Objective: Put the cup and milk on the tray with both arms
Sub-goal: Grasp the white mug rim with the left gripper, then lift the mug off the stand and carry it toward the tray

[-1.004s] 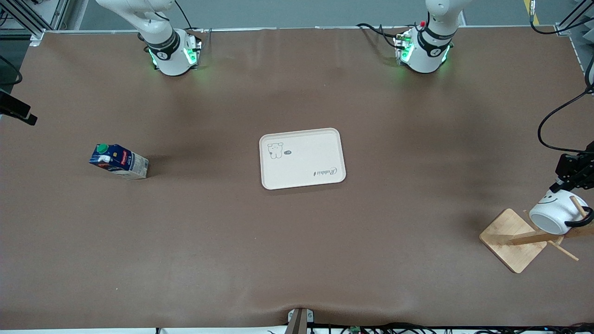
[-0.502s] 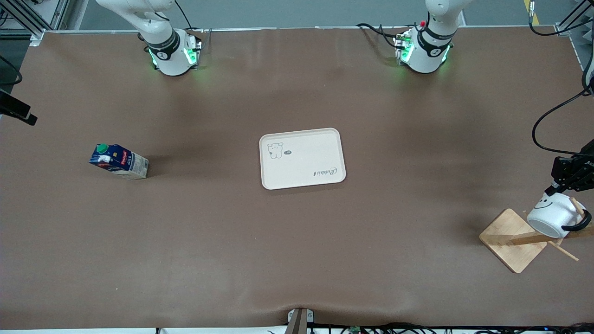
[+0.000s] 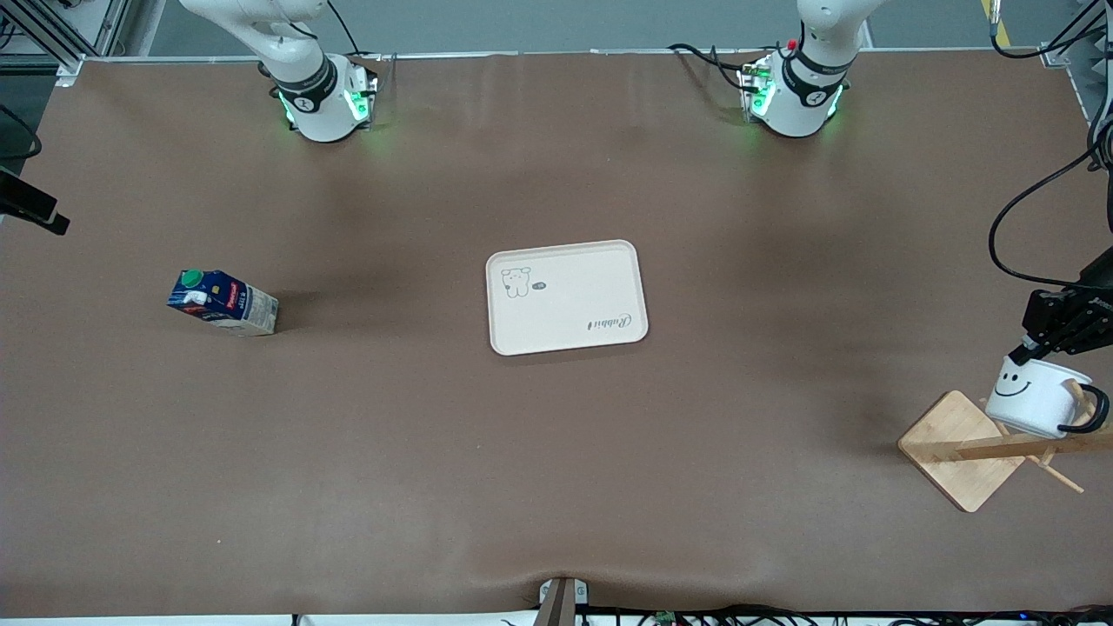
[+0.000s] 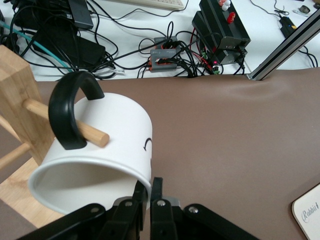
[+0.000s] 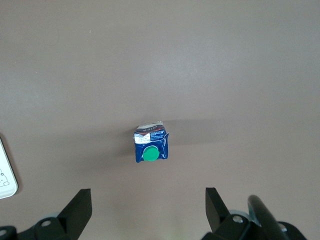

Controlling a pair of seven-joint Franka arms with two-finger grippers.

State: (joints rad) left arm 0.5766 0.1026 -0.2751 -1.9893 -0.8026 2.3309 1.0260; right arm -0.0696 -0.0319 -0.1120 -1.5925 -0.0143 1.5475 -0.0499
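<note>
White cup point(image 3: 1035, 399) pinched at its rim by the left gripper point(image 4: 146, 192), over the wooden rack point(image 3: 963, 449) at the left arm's end of the worktop point(image 3: 556, 452).
Its jaws are pressed onto the rim; a rack peg point(image 4: 65, 122) runs through the handle. Right gripper point(image 5: 147, 210), jaws spread wide, hangs over the milk point(image 5: 150, 146), partly seen from the front. Tray point(image 3: 567, 297) sits mid-worktop, cut off in both wrist views.

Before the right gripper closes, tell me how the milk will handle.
The milk stands tall and narrow, so a sideways nudge would probably tip it. Its flat carton sides should suit the open right gripper, though cardboard may dent.
</note>
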